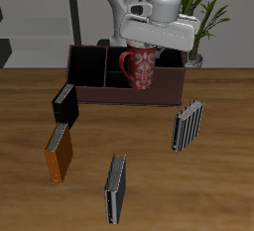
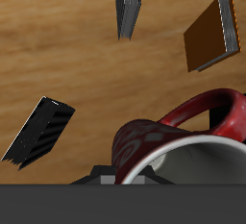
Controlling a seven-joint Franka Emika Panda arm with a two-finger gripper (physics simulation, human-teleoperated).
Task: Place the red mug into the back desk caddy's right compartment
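Note:
The red mug (image 1: 138, 69), with a pale speckled pattern and a white inside, hangs tilted from my gripper (image 1: 149, 49), which is shut on its rim. The mug is in the air just in front of the back desk caddy (image 1: 94, 94), a long, low, dark box near the table's back edge. It hangs about in front of the inner edge of the caddy's wide brown-walled right compartment (image 1: 167, 78). In the wrist view the mug (image 2: 187, 132) fills the lower right of the frame close to the gripper (image 2: 125, 176), handle outward, with the table far below. The caddy does not show there.
Several books stand on the table in front of the caddy: a striped one (image 1: 188, 124) (image 2: 38, 130), a grey one (image 1: 116, 188) (image 2: 129, 5), an orange one (image 1: 60, 154) (image 2: 211, 36) and a black one (image 1: 63, 103). A potted plant (image 1: 203, 22) stands behind the caddy.

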